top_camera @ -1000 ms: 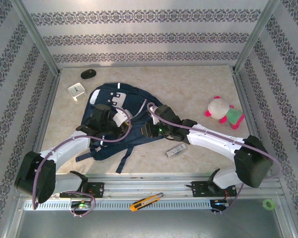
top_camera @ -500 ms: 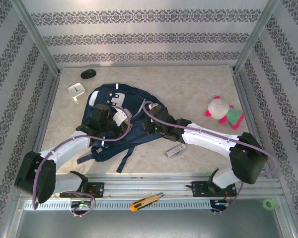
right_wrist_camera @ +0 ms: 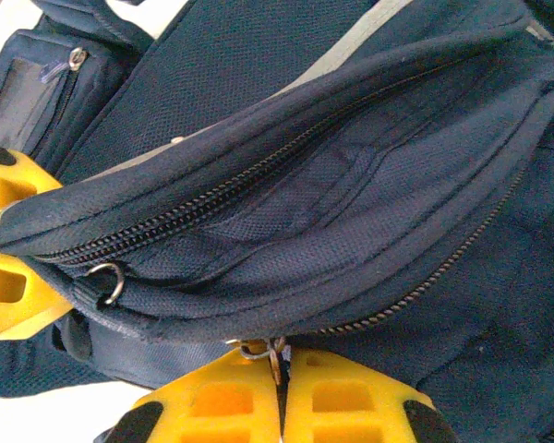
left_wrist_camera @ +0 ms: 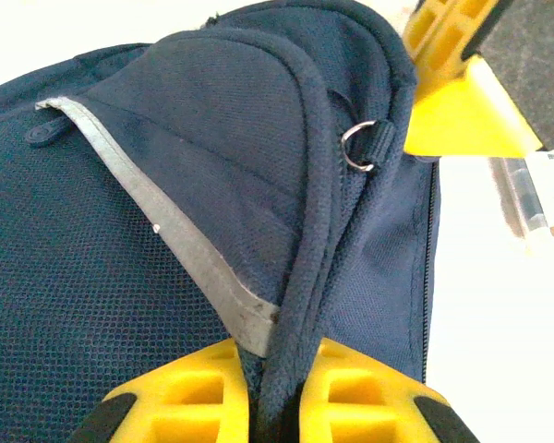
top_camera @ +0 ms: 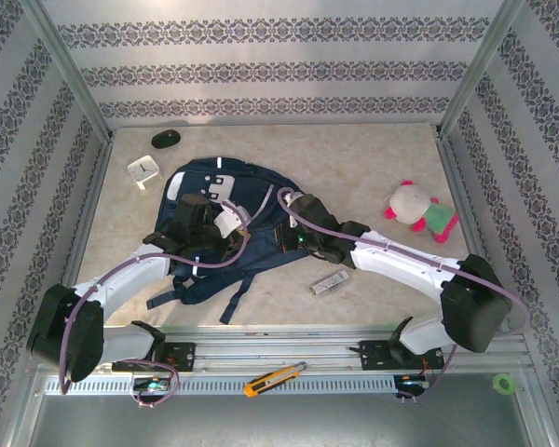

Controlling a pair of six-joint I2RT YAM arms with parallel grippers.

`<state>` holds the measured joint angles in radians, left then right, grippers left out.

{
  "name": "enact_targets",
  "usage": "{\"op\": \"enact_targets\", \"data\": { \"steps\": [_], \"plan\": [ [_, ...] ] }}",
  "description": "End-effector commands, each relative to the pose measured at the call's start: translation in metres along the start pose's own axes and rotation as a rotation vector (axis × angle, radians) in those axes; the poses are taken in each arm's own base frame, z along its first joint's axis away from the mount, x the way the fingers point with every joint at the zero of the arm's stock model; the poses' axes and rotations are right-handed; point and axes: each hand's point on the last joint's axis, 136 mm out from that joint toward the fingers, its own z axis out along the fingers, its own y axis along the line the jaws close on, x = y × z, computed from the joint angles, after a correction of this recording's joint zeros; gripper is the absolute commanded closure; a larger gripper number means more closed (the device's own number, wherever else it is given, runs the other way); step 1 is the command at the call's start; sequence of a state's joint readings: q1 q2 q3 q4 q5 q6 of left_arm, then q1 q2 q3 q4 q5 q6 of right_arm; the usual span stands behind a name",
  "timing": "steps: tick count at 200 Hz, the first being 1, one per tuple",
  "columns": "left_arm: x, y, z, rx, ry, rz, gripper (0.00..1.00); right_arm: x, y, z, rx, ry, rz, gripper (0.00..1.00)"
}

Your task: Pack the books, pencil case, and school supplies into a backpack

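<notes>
- Your backpack [top_camera: 214, 186] is navy blue mesh fabric with grey-white trim patches and dark straps. It lies flat on the desk [top_camera: 354, 168], left of the middle, with its straps trailing toward the near edge.
- In the right wrist view, one zipper line gapes along the pack's upper edge and a second runs below it.
- A pink, white and green plush toy [top_camera: 419, 212] sits well to the right, apart from everything else.
- A small white square clock [top_camera: 143, 170] lies just beyond the pack's far left corner, and a black oval mouse [top_camera: 166, 139] is farther back by the wall.
- A yellow-orange cutter [top_camera: 273, 378] lies on the rail between the arm bases, off the desk.
- A slim silver bar [top_camera: 330, 282] rests on the desk just right of the pack, beside the right forearm.
- Your left arm [top_camera: 121, 279] reaches in from the near left. The left pincer [left_wrist_camera: 282, 388] is clamped tight on a padded edge of the pack.
- Your right arm [top_camera: 401, 265] bends in from the right. The right pincer [right_wrist_camera: 279, 383] is closed on the metal zipper pull [right_wrist_camera: 266, 351], fingers nearly meeting.
- The two pincers sit close together over the pack's right side.
</notes>
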<state>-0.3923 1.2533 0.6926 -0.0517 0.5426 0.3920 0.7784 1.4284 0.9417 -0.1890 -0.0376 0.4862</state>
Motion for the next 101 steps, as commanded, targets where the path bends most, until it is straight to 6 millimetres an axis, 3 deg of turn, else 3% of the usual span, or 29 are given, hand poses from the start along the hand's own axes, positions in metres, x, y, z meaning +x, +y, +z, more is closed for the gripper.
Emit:
{"op": "enact_targets", "data": {
  "steps": [1,25,43,57,67,101],
  "plan": [
    [0.024,-0.004,-0.010,0.009,0.098,-0.027,0.89,-0.005,-0.041,-0.005,0.104,-0.004,-0.022,1.00],
    [0.013,0.005,-0.012,-0.044,0.056,-0.141,0.61,0.007,-0.018,0.001,-0.014,0.062,-0.022,1.00],
    [0.009,0.029,-0.022,-0.200,0.022,-0.405,0.40,0.020,-0.010,0.003,-0.047,0.101,0.006,1.00],
    [0.021,0.049,-0.039,-0.376,0.019,-0.662,0.39,0.032,-0.009,0.004,-0.043,0.129,0.028,1.00],
    [0.040,0.058,-0.055,-0.505,0.035,-0.846,0.39,0.039,-0.006,0.005,-0.047,0.143,0.038,1.00],
    [0.105,0.055,-0.085,-0.741,0.097,-1.113,0.43,0.054,0.011,0.008,-0.099,0.189,0.067,1.00]
  ]
}}
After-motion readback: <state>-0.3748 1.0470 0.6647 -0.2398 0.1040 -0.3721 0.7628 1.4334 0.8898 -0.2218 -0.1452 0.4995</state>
